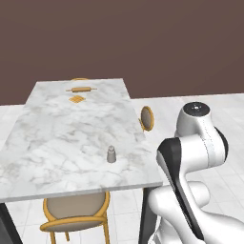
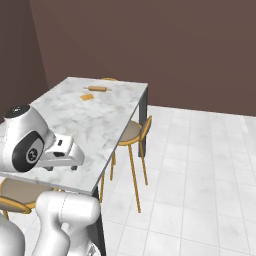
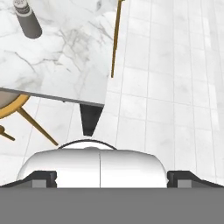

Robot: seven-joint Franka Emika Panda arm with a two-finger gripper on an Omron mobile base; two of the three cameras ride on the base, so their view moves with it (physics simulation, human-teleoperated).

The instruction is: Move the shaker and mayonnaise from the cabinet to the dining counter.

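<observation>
With the shaker [image 1: 111, 154] standing upright near the dining counter's [image 1: 57, 138] front edge and the gripper [image 3: 112, 180] released and empty, the mayonnaise likely comes next, calling for a return to the cabinet.

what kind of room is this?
Likely a dining area of a kitchen: a marble dining counter with round-backed chairs, a shaker and a rolling pin on top, tiled floor.

No legible txt/labels anywhere (shaker [image 1: 111, 154] incl.).
</observation>
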